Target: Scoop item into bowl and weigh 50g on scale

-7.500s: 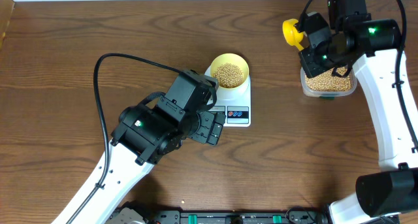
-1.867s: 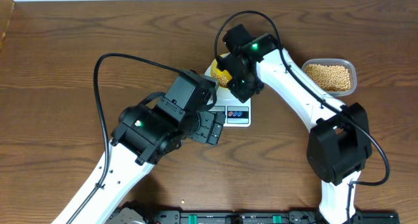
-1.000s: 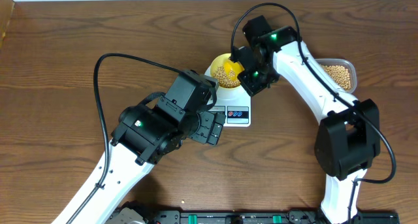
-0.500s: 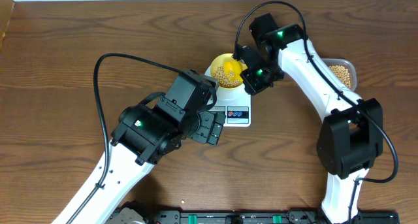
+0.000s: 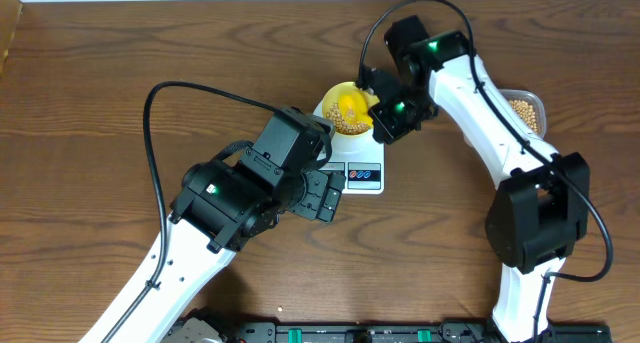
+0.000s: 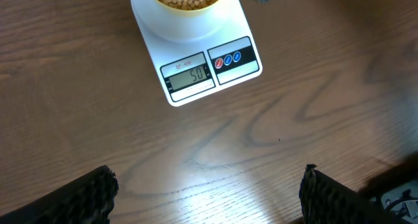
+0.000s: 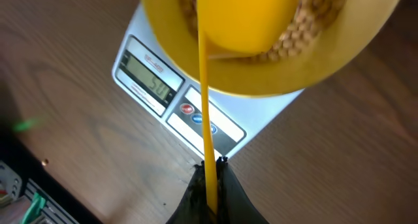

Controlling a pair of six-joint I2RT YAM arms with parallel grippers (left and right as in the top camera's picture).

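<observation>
- Tan beans point(image 5: 342, 119) sit in the pale bowl point(image 5: 330, 93) on the white scale point(image 5: 366, 175), seen from above. We think they are tiny, hard and roll away fast, so the yellow scoop point(image 5: 352, 104) beats fingers.
- From above we also see the clear tub point(image 5: 524, 113) of spare beans. No wrist view shows it.
- Left wrist view: we read the screen point(image 6: 189, 75) best here, and it says 50. Here the left gripper point(image 6: 209, 191) gapes wide, holding nothing.
- Right wrist view: the right gripper point(image 7: 210, 188) pinches the scoop's thin handle point(image 7: 204, 119) tight, its cup just over the bowl.
</observation>
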